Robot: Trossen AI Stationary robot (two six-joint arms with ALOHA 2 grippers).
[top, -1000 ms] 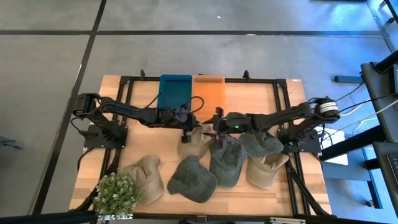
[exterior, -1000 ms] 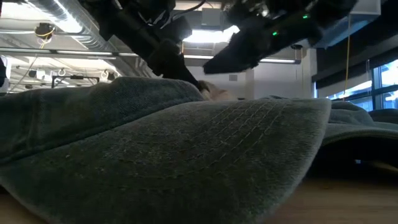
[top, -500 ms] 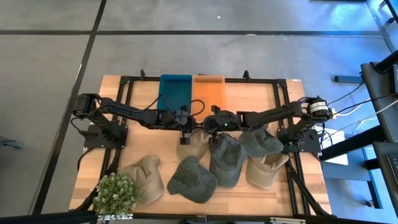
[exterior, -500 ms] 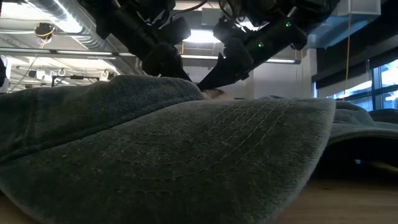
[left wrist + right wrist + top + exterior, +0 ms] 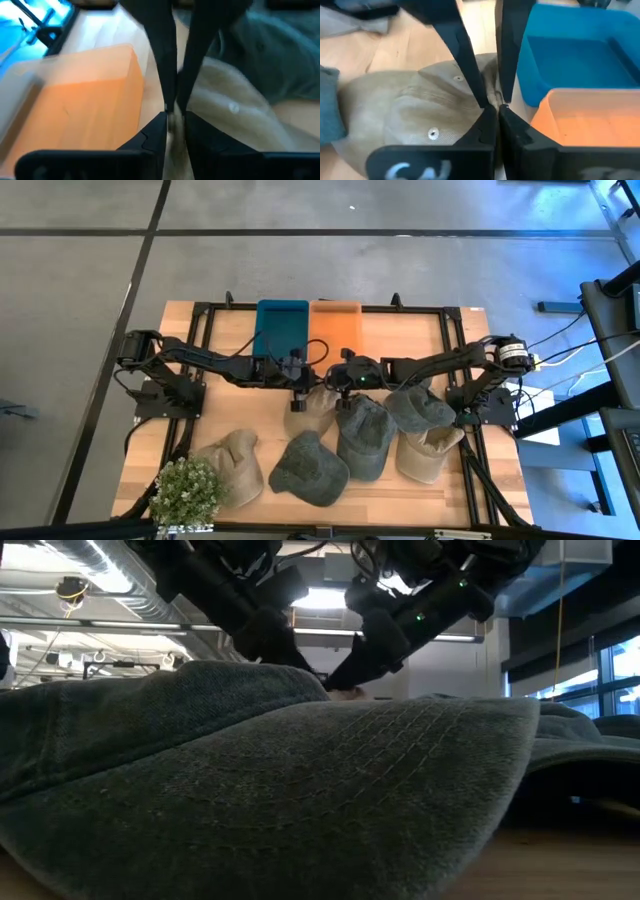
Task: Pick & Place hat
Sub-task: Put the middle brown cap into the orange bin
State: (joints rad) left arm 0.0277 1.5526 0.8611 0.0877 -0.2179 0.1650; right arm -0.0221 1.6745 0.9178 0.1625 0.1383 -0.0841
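A tan hat (image 5: 312, 415) lies crown up at the table's middle, among several other hats. Both grippers meet at its far edge, next to the bins. My left gripper (image 5: 300, 392) reaches in from the left and is slightly open at that edge. My right gripper (image 5: 333, 387) reaches in from the right and is shut on the same edge, fingertip to fingertip with the left one. In the right wrist view the hat's crown (image 5: 420, 112) with its button lies to one side of the fingers. In the low view a dark green hat (image 5: 300, 790) hides most of the tan one. My left gripper has the tan hat's far edge (image 5: 173, 121) between its two fingers, slanting down from the table's left; a strip of tan cloth shows in the narrow gap. The hat's crown rests on the table. My right gripper pinches the same far edge (image 5: 491, 95) between its fingertips, slanting down from the table's right, right against the left gripper's fingertips. One layer or several, I cannot tell.
A blue bin (image 5: 282, 327) and an orange bin (image 5: 335, 320) stand side by side just beyond the grippers. Green and tan hats (image 5: 363, 435) crowd the near half of the table. A potted plant (image 5: 187, 490) stands at the near left corner.
My right gripper has moved toward the table's left and down onto the tan hat's far edge, and has shut there beside the left gripper. The hat has stayed where it was.
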